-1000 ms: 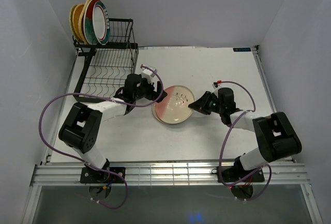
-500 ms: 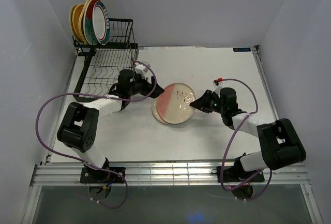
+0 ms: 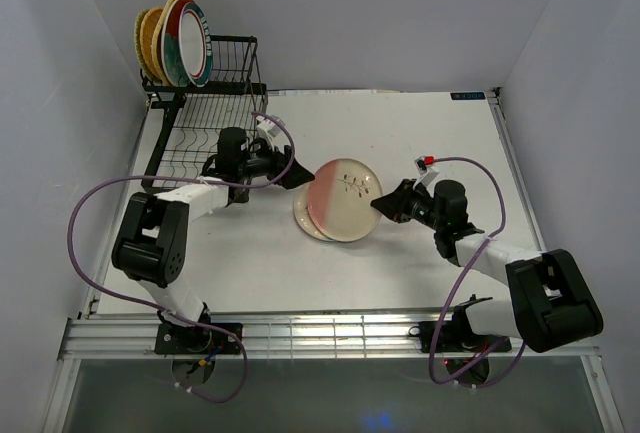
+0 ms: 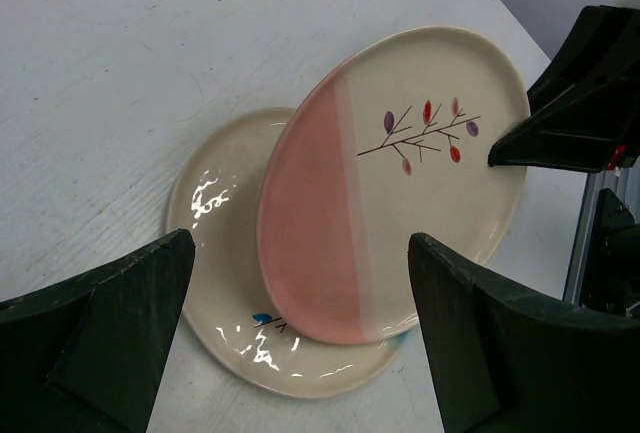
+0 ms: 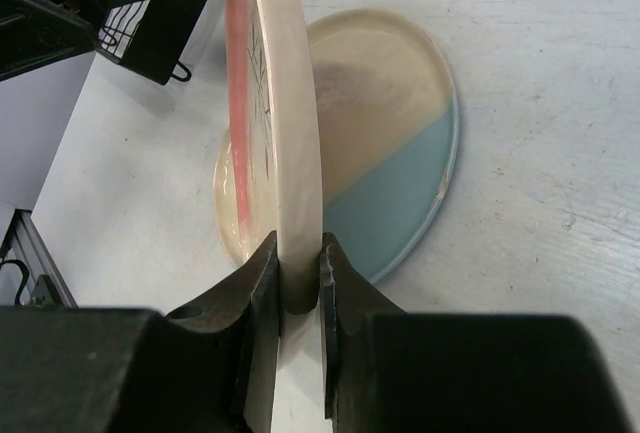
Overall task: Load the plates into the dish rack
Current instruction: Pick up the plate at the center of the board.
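Note:
A pink-and-white plate (image 3: 342,191) with a twig motif is tilted up on edge, and my right gripper (image 3: 380,205) is shut on its right rim. In the right wrist view that gripper (image 5: 297,253) pinches the plate's cream rim (image 5: 297,143). Under it a cream-and-teal plate (image 3: 306,221) lies flat on the table. My left gripper (image 3: 298,175) is open just left of the raised plate, between it and the black dish rack (image 3: 205,138). In the left wrist view both plates (image 4: 390,203) (image 4: 225,253) lie beyond the open left gripper (image 4: 300,243), not touching it.
Several plates (image 3: 175,41) stand upright in the rack's raised rear tier. The rack's lower wavy slot wires (image 3: 200,153) hold nothing. The right gripper's black fingers (image 4: 560,123) show at the right of the left wrist view. White walls close in the table on three sides.
The right gripper has tipped the pink-and-white plate up steeper and carried it slightly farther back. The left gripper has risen slightly by the plate's edge, staying open.

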